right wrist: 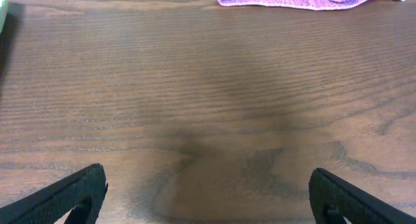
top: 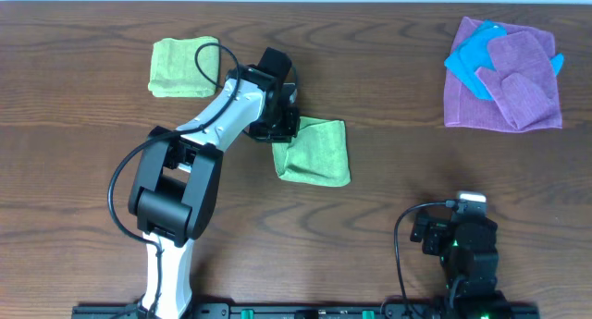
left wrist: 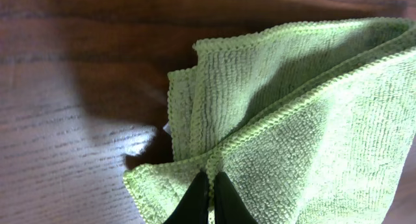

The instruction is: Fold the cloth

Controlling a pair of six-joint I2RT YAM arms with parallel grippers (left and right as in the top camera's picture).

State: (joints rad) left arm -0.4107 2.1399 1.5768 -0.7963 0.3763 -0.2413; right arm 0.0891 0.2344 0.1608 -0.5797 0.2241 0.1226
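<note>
Dark wooden surface [top: 370,60] bears a square lime-green microfibre cloth [top: 319,154], whose hem the left claw [left wrist: 209,188] pinches and should lay squarely, edges matched.

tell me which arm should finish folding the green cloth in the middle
Left: the left gripper is shut on the cloth at its edge, while the right gripper is open and well away from it.
</note>
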